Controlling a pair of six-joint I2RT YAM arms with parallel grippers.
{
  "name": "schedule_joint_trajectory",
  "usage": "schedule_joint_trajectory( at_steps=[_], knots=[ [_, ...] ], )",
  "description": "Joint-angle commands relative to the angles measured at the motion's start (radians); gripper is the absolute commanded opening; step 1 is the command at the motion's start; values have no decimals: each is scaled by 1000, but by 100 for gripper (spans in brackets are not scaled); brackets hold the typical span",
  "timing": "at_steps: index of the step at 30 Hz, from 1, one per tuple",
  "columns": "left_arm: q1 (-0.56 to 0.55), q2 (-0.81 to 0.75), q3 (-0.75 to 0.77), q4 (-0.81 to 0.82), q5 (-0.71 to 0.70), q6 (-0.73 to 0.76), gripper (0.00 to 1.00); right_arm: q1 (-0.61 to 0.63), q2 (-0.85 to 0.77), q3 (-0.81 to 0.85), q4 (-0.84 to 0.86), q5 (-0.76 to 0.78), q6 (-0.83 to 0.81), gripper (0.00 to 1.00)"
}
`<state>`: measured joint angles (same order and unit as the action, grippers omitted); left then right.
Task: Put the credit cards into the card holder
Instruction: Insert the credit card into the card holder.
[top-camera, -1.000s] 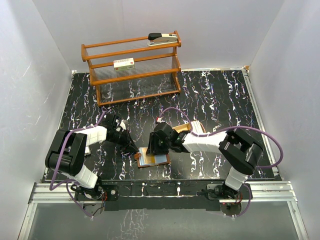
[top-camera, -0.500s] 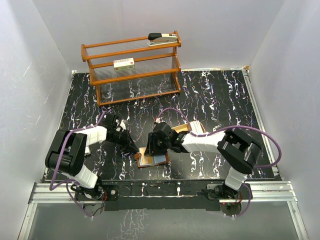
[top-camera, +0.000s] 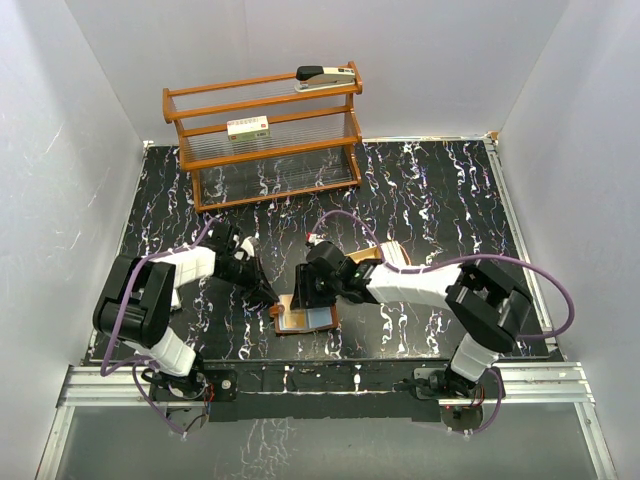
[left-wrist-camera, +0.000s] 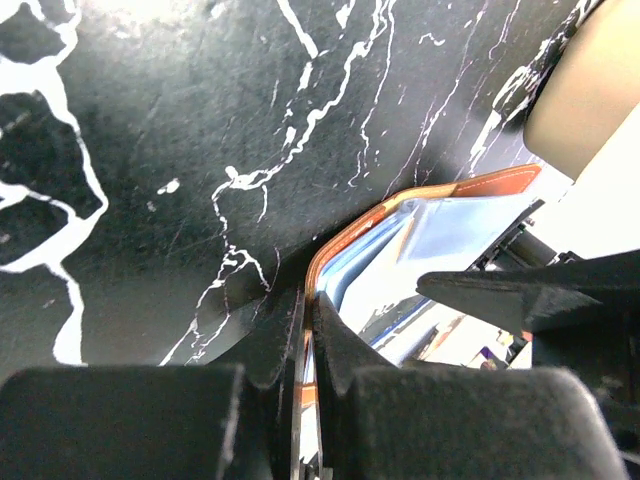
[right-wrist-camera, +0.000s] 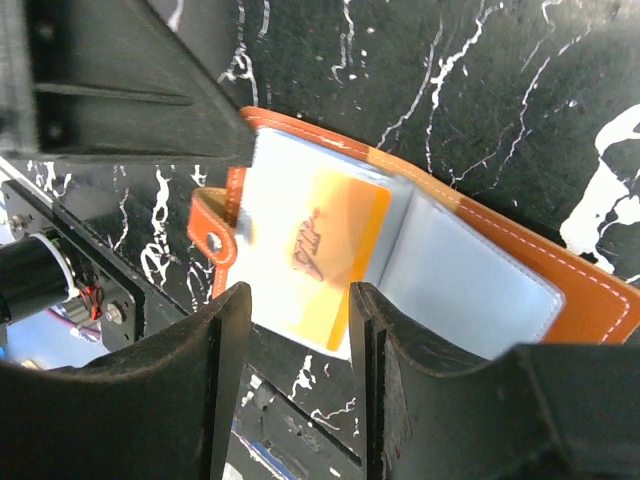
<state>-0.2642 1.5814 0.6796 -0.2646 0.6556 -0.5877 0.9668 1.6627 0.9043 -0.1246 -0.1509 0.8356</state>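
At near centre of table: card holder spread open, long axis left-right. Pinned at left edge by left gripper, clamped tight on the leather. Sits directly under right gripper, jaws half apart astride orange-white credit card lying inside; grip unclear. Reddish mark on card, unreadable.

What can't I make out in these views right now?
- Top view: right gripper covers half the card holder.
- Right wrist: orange card pinched or not, unclear.
- Left wrist: the left gripper hides the edge it clamps.
- Top view: right arm hides most of the tray; contents unclear.
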Motion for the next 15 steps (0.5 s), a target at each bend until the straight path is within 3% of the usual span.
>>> schedule_joint_trajectory(
  at_steps=[1, 11, 15],
  knots=[
    [-5, 34, 44, -80, 86, 70, 0, -1, -96, 100, -88, 59, -106, 42],
    [-5, 31, 105, -151, 103, 157, 0, -104, -129, 281, -476, 388, -292, 46],
    [-6, 40, 111, -174, 128, 197, 0, -142, -159, 251, -497, 486, -320, 47]
  ],
)
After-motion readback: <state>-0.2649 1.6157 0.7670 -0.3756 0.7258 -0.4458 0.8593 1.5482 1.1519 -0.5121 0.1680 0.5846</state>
